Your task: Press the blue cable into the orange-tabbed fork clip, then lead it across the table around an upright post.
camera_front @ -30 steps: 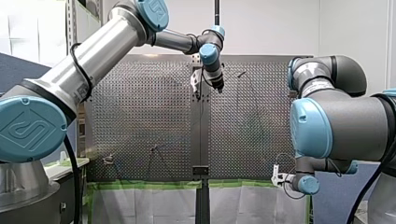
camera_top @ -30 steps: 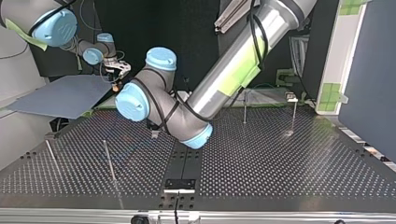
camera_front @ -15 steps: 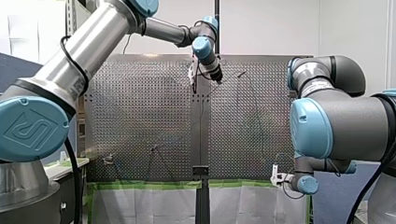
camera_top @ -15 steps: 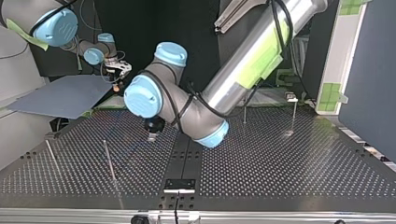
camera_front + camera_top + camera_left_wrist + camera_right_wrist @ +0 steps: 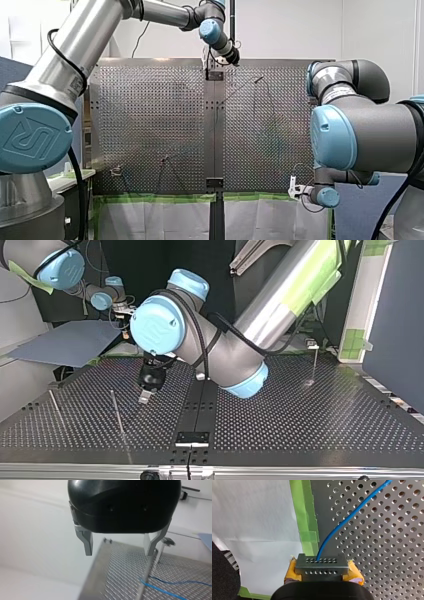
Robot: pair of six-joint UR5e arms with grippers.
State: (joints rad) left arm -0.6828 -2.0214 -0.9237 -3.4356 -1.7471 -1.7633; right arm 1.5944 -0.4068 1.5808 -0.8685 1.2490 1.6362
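Has grey holed block, with one blue cable (image 5: 332, 533) running to it, between right gripper's (image 5: 322, 567) two yellow pads (image 5: 290, 573), at perforated table's (image 5: 387, 542) taped edge; spreads left gripper's (image 5: 118, 552) two metal fingers (image 5: 86, 542), empty; shows three upright posts (image 5: 118, 412) in top view.

My left gripper (image 5: 118, 552) has a black housing and two bare metal fingers (image 5: 86, 540), which stand spread apart with only open space between them. An upright post (image 5: 147, 576) rises from the perforated tabletop (image 5: 117, 582), and its top sits just at the tip of one finger. The blue cable (image 5: 162, 591) lies on the tabletop and passes the post low down; whether it touches the post cannot be told. Just beyond the post stands a second post (image 5: 162, 551) with a small grey head. Farther past that, the corner of a pale blue sheet (image 5: 206, 538) shows.
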